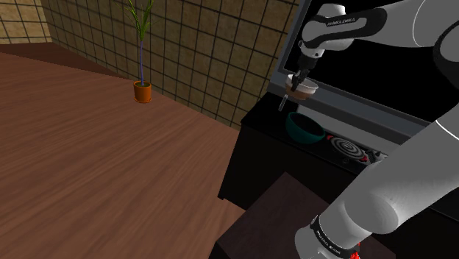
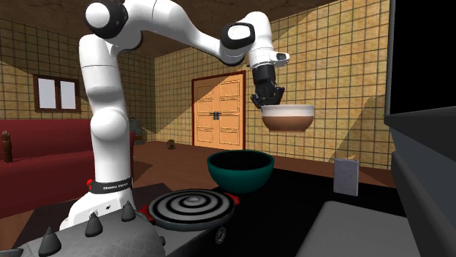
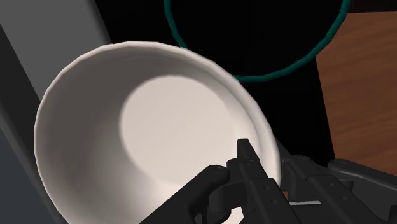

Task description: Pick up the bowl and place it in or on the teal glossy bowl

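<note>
White bowl (image 2: pixel 289 117), brown outside, is clamped at its rim in our tool (image 2: pixel 267 102). We shd centre it over the teal bowl (image 2: pixel 240 169), then lower slow & level.

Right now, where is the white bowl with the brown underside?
In the second exterior view the white bowl hangs in the air, clasped at its rim by the gripper, higher than the teal bowl and to its right.

Glossy teal bowl (image 2: pixel 240 174); matt white bowl (image 3: pixel 146 127); wood floor (image 1: pixel 88 162).
</note>
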`<act>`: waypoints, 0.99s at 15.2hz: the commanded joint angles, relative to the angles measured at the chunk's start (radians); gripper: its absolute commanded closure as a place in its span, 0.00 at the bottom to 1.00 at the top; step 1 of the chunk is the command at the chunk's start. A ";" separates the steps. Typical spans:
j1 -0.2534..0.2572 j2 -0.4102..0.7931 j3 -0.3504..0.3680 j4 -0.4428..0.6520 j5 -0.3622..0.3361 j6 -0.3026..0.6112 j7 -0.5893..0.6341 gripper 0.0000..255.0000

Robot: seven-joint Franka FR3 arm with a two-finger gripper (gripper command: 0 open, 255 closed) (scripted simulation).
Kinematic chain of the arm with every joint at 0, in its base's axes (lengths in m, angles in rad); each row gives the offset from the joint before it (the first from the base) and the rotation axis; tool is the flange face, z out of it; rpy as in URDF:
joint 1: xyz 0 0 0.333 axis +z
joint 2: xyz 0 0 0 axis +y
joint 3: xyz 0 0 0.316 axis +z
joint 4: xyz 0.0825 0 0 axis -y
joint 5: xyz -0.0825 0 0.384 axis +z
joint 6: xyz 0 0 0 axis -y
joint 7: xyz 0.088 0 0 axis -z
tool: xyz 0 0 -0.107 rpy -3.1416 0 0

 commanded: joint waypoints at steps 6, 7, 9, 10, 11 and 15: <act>-0.040 -0.315 0.061 -0.264 -0.131 -0.043 0.085 1.00; -0.049 -0.359 0.071 -0.296 -0.144 -0.055 0.092 1.00; -0.069 -0.446 0.090 -0.357 -0.164 -0.083 0.103 1.00; -0.079 -0.485 0.098 -0.383 -0.171 -0.097 0.106 1.00; -0.080 -0.484 0.096 -0.396 -0.174 -0.083 0.107 1.00; -0.085 -0.479 0.085 -0.445 -0.184 -0.029 0.114 1.00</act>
